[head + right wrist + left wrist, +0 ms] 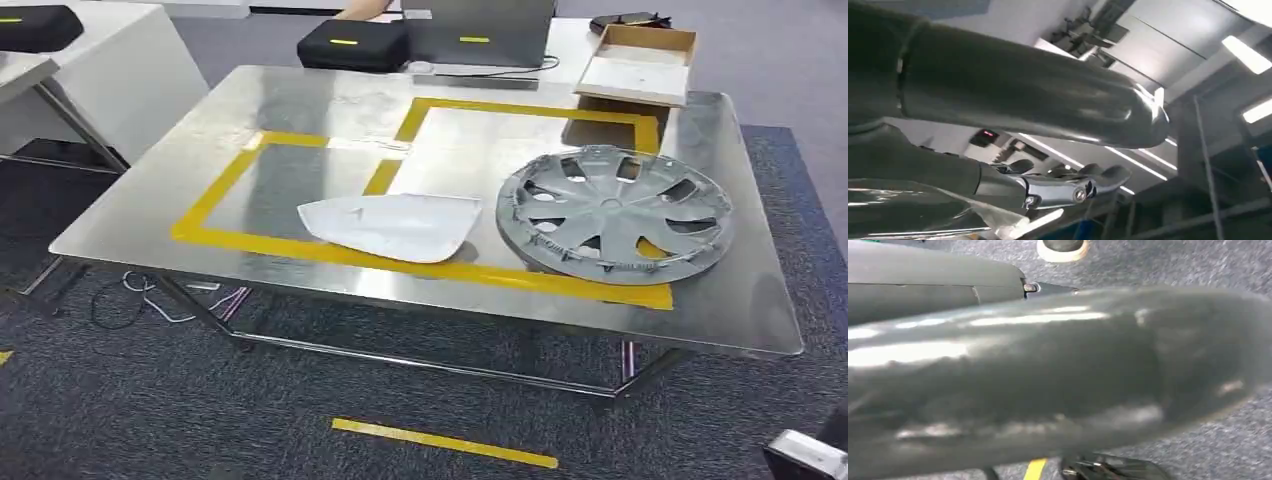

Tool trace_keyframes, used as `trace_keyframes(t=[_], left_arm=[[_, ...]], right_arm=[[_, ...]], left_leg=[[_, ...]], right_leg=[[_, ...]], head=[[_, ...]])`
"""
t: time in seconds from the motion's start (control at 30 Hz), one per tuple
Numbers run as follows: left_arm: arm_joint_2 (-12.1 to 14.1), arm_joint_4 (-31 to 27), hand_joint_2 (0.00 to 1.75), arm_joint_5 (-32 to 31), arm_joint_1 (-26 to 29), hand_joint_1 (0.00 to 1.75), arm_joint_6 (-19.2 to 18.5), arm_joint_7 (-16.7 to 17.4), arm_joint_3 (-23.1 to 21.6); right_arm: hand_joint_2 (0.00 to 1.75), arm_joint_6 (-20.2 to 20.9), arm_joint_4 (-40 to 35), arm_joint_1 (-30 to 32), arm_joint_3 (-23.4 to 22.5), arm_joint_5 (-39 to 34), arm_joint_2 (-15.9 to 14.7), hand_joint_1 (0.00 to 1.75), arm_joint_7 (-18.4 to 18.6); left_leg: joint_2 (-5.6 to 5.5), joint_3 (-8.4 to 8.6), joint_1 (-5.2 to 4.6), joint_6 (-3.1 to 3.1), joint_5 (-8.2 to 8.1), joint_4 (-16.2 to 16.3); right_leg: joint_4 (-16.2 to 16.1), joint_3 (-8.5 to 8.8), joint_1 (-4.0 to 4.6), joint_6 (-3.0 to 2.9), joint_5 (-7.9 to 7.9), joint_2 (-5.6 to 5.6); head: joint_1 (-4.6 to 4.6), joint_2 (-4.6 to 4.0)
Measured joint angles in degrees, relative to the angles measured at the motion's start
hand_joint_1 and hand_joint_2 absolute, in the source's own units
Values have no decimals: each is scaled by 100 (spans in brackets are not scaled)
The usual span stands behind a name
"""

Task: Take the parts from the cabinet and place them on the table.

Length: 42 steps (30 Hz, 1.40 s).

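Note:
Two parts lie on the steel table [300, 110]. A grey hubcap [615, 212] sits at the right across the edge of the yellow tape frame. A pale silver curved cover [395, 226] lies left of it, across the front tape line. A silver piece of my right arm [808, 452] shows at the lower right corner, short of the table. In the right wrist view my right hand [1068, 187] points up at the ceiling, its dark fingers [1098, 176] stretched out under the thick thumb [1023, 95]; a glossy grey surface with a pale edge [923, 212] lies against it. My left hand [1048, 375] is a blurred grey bulk over the carpet.
A cardboard box [640, 62] and black cases [352, 44] stand behind the table. A white desk [100, 70] is at the far left. Cables [150, 295] lie under the table's left end. A yellow tape strip [445, 443] marks the carpet in front.

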Motion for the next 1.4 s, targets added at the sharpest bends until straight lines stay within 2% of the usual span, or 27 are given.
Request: trace_keyframes(t=[0.03,0.07,0.1,0.17,0.2,0.23,0.33,0.37,0.4,0.43,0.5,0.53,0.6,0.63,0.67,0.7,0.73,0.77,0.83,0.9,0.97,1.0,1.07,1.13,1.23,1.27,1.4], left_arm=[[-4,0,0,-2,2,0,0,-4,4],[-20,0,0,-7,3,0,0,-15,17],[-33,0,0,-9,0,0,0,-22,26],[-42,0,0,-18,-8,0,0,-22,31],[-33,-4,0,-26,-19,0,2,-22,31],[-43,-7,0,-33,-26,0,4,-26,33],[-50,-7,0,-55,-24,0,0,-33,35],[-79,-4,0,-57,-21,0,0,-31,37],[-63,-7,0,-63,-31,0,0,-31,42],[-66,-9,0,-66,-30,0,0,-31,48],[-85,-9,0,-77,-11,0,-20,-31,57],[-87,-9,0,-77,-11,0,-20,-31,68],[-92,-9,0,-77,-14,0,-22,-31,79],[-94,-9,0,-76,-15,0,-22,-31,83],[-101,-9,0,-77,-16,0,-22,-31,85],[-103,-9,0,-76,-21,0,-22,-31,85],[-105,-11,0,-76,-17,0,-20,-31,87],[-123,-11,0,-77,-8,0,-13,-31,92],[-129,-11,0,-77,-22,0,2,-31,103],[-136,-11,0,-77,-29,0,9,-31,118],[-136,-11,0,-77,-20,0,24,-28,129],[-136,-11,0,-77,-7,0,28,-31,133],[-136,-11,0,-77,4,0,35,-28,142],[-138,-11,0,-77,0,0,35,-28,157],[-136,-11,0,-77,-16,0,42,-31,171],[-138,-11,0,-77,-28,0,44,-31,175],[-160,-11,0,-74,-30,0,72,-37,195]], right_arm=[[0,76,2,35,-76,-15,79,0,-55],[0,155,2,78,-177,-39,188,0,-122],[0,201,2,106,-277,-52,285,0,-161],[0,223,0,134,-390,-72,404,0,-183],[0,240,2,140,-425,-74,449,0,-190],[0,266,0,160,-467,-85,493,0,-203],[0,386,-24,173,-576,-70,596,0,-314],[0,406,-50,183,-614,-57,609,0,-332],[0,432,-52,199,-651,-41,635,0,-349],[0,452,-52,191,-666,-35,644,0,-352],[0,467,-55,174,-679,-33,653,0,-356],[0,474,-55,175,-703,-33,668,0,-367],[0,496,-55,175,-734,-33,675,0,-393],[0,502,-65,172,-743,-33,677,0,-413],[0,507,-79,163,-743,-33,681,0,-432],[0,513,-85,141,-743,-30,684,0,-439],[0,529,-92,99,-740,-26,684,0,-443],[0,535,-109,76,-736,-17,686,0,-450],[0,539,-111,84,-740,-9,688,0,-452],[0,544,-111,116,-751,13,690,0,-450],[0,544,-111,72,-760,18,708,0,-443],[0,544,-109,41,-765,20,714,0,-446],[0,544,-107,27,-762,26,732,0,-450],[0,544,-103,26,-767,26,732,0,-450],[0,542,-103,26,-771,26,734,0,-450],[0,539,-103,20,-778,26,734,0,-448],[0,528,-96,-3,-778,29,734,0,-435]], left_leg=[[0,-60,-4,14,-95,236],[0,4,-15,50,-56,240],[-1,183,-34,99,101,-20],[-41,786,-104,256,515,-1036],[-189,1064,-155,377,554,-1526],[-151,1045,-178,342,588,-1585],[-69,990,-232,346,756,-1626],[-12,929,-166,358,866,-1712],[64,871,-154,374,950,-1729],[95,786,-154,427,1005,-1735],[213,645,-161,431,1109,-1734],[284,545,-161,427,1175,-1719],[421,372,-157,407,1273,-1682],[494,273,-146,382,1310,-1631],[546,183,-134,350,1333,-1576],[597,145,-136,325,1349,-1506],[647,83,-163,302,1355,-1443],[716,61,-185,262,1393,-1407],[764,55,-176,249,1433,-1385],[870,53,-154,205,1479,-1395],[332,-30,-94,103,1007,-1114],[191,-107,-82,81,690,-743],[101,-274,-87,71,242,88],[90,-137,-88,105,312,134],[17,695,-91,193,925,-1257],[-67,831,-107,207,856,-1526],[-59,770,-134,262,959,-1635]], right_leg=[[1,-46,21,-7,34,4],[1,-108,44,-14,85,16],[1,-165,69,-14,135,40],[-1,-265,110,-6,240,102],[-1,-290,80,0,298,126],[-22,-311,129,57,354,158],[-154,-312,66,164,578,218],[-167,-340,72,181,592,234],[-117,-397,65,199,394,153],[126,-512,68,207,9,103],[892,-610,51,254,-640,62],[1303,-638,48,293,-779,56],[1480,-468,19,342,-467,40],[1241,-202,4,372,-219,-4],[807,168,-11,406,-93,-114],[285,568,-30,436,-169,-327],[-182,899,39,461,-389,-523],[-353,932,45,302,-499,-492],[-336,848,59,276,-473,-433],[-335,756,66,187,-420,-331],[-345,697,32,56,-309,-213],[-340,659,32,14,-250,-158],[-318,518,44,14,-150,-10],[-285,376,54,19,-62,126],[-241,233,55,48,33,242],[-228,189,78,81,66,255],[-270,121,61,234,241,276]], head=[[0,0],[0,0],[-4,0],[-2,0],[2,2],[15,0],[-5,0],[-7,0],[-4,2],[50,0],[61,0],[72,0],[68,0],[68,0],[68,0],[72,0],[100,0],[83,0],[72,0],[74,0],[72,0],[61,0],[48,0],[48,0],[41,0],[44,0],[50,2]])
